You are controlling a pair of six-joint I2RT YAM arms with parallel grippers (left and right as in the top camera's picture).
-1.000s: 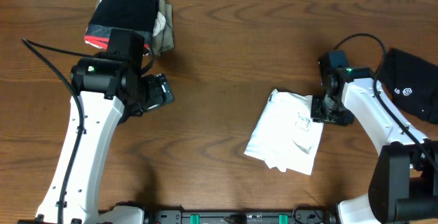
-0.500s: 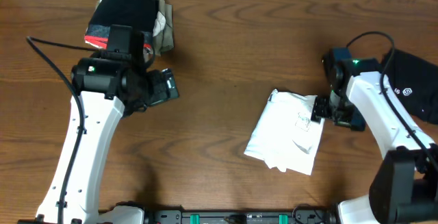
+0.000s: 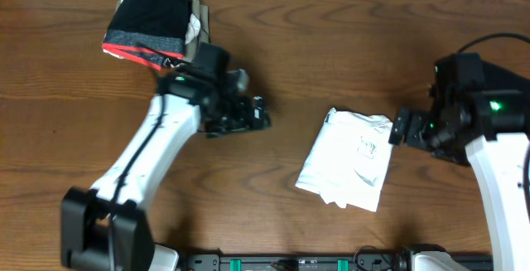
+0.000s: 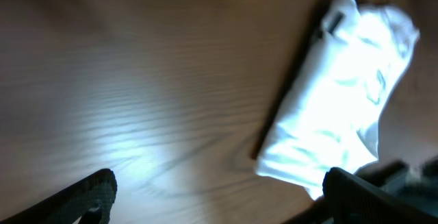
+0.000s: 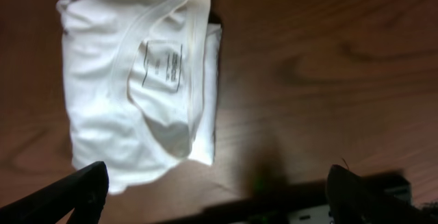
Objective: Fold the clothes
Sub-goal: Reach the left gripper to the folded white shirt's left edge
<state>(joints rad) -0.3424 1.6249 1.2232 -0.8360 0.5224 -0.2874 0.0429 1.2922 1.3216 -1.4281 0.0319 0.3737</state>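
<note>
On the brown wooden bench the folded shirt lies between the left tool and the right tool, both spread and empty; we judge it light and limp, best pinched at a folded edge through all layers.

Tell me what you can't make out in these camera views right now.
Left wrist: white shirt is blurred and glared out, folds unreadable.
Right wrist: shirt's neck label print too small to read.
Overhead: dark clothes pile is bundled, separate garments unclear; right arm hides most of the black garment.
</note>
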